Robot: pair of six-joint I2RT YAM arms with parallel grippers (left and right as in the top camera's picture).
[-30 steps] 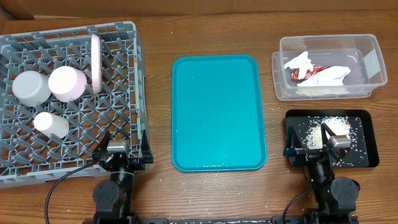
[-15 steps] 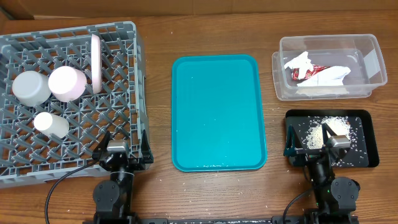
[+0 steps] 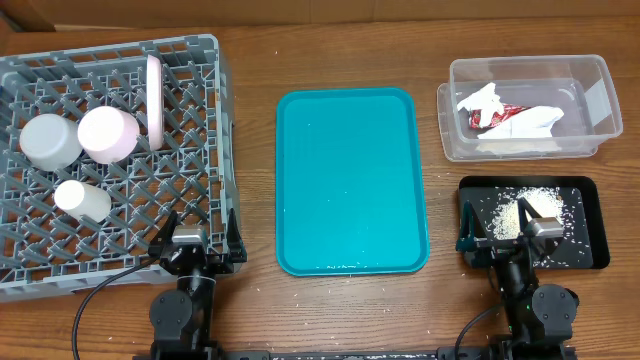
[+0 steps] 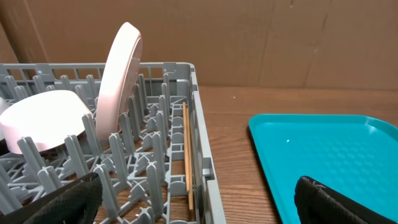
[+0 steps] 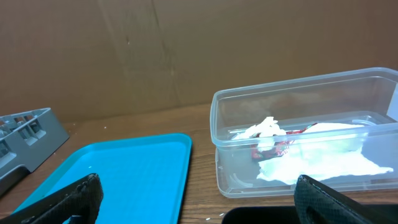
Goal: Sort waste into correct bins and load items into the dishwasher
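The grey dishwasher crate (image 3: 222, 120) holds an upright white plate (image 3: 154, 100), a pinkish bowl (image 3: 108, 134), a white bowl (image 3: 50, 140) and a small white cup (image 3: 82, 198). The clear tub (image 3: 603, 100) contains the white napkin (image 3: 480, 100) and the red wrapper (image 3: 495, 117). Rice grains (image 3: 500, 212) lie scattered in the black tray (image 3: 592, 205). My left gripper (image 3: 197, 245) rests open over the crate's near right corner, holding nothing. My right gripper (image 3: 500, 238) stands open over the black tray's near left part, also holding nothing.
A teal serving tray (image 3: 350, 180) lies bare in the middle of the wooden table. Two thin wooden sticks lie along the crate's inner right wall (image 4: 202, 155). A cardboard wall closes off the back. A few rice grains dot the table near the black tray.
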